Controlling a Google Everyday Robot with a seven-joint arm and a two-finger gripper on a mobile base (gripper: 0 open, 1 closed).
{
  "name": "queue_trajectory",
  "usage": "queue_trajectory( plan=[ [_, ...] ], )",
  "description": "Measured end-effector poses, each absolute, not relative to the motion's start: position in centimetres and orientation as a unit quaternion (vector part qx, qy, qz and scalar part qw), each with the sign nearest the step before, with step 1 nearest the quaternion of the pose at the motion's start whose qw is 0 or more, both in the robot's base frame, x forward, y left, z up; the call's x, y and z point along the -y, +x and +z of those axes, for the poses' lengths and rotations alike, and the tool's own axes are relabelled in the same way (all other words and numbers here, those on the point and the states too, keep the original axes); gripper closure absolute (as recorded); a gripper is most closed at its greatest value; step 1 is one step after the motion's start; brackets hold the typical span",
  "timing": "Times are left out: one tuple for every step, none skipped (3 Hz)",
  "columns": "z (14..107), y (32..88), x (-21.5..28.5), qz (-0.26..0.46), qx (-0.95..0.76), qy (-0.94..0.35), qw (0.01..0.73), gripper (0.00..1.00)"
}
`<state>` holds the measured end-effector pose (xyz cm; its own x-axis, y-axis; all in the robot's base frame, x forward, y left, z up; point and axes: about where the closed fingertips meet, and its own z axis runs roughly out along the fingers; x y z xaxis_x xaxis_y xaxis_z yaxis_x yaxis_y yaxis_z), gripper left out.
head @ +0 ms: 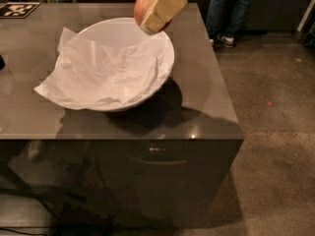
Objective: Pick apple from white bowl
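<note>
Apple [143,6]: red-orange with a paler blush, lifted clear of the bowl, in the air above the bowl's far right rim. It touches neither bowl nor paper. Only its left part shows; the rest is covered by a gripper finger.

Gripper [153,19]: enters from the top edge, angled down and to the left. It is clamped on the apple. One broad cream-coloured finger [165,5] lies across the near face of the fruit; the opposite finger is hidden behind it.

Bowl [167,65]: wide, white, glossy, upright on the table, right of the table's centre. It casts a dark shadow towards the near right.

Paper [96,75]: crumpled white tissue lining the bowl, spilling over the left and near rims, with one corner sticking out to the left.

Table [197,102]: grey, reflective top with a dark front panel below.

Marker [17,9]: black-and-white patterned square, flat on the far left corner of the table.

Person [227,6]: legs only, in jeans and dark shoes, standing on the floor [275,151] beyond the table's far right corner.
</note>
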<state>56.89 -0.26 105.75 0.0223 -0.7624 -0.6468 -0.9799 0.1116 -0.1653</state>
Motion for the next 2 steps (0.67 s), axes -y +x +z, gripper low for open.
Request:
queue_trajectory(
  plan=[
    [105.66,56.85,0.28,0.165,-0.682,-0.641,0.309,1.0],
    [105.66,56.85,0.27,0.165,-0.682,-0.641,0.309,1.0]
  ],
)
